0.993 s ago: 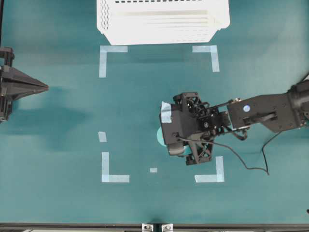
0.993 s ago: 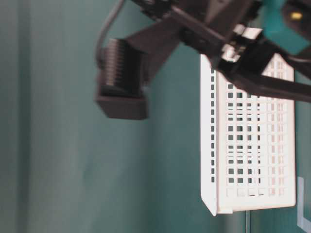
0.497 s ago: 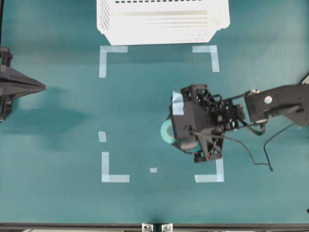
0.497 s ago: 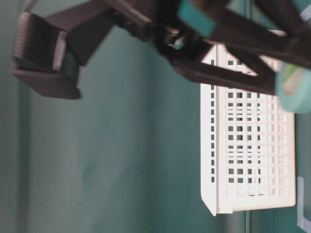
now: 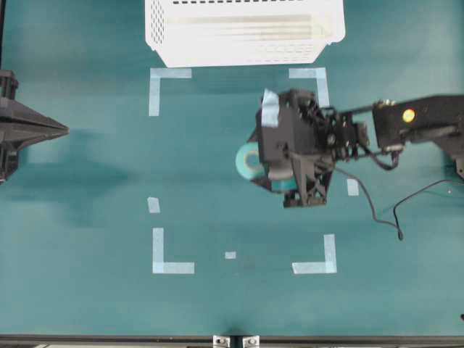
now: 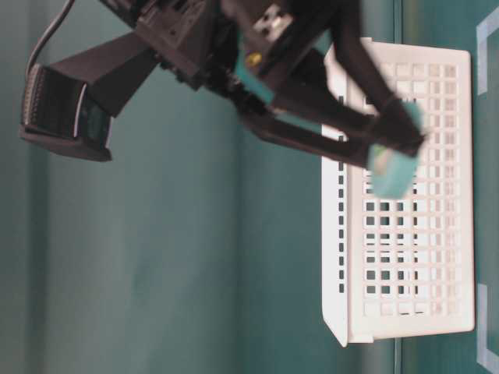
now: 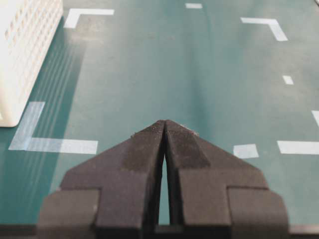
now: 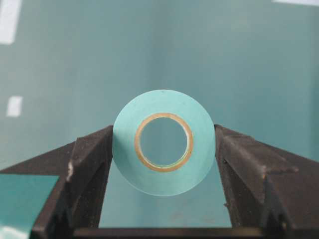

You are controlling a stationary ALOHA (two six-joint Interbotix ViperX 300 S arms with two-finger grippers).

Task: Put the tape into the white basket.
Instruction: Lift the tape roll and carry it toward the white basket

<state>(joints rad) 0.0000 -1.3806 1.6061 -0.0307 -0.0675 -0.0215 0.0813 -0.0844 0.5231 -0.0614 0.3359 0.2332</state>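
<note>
The right tool (image 8: 164, 149) holds the tape (image 8: 164, 142) tight by its two sides, up off the desk (image 5: 87, 188) and a bit in front of the basket (image 5: 243, 32). The left tool (image 7: 164, 130) is shut with nothing in it, far from the basket. To do this well, carry the tape high over the basket's wall, stop above the middle, then let go.
</note>
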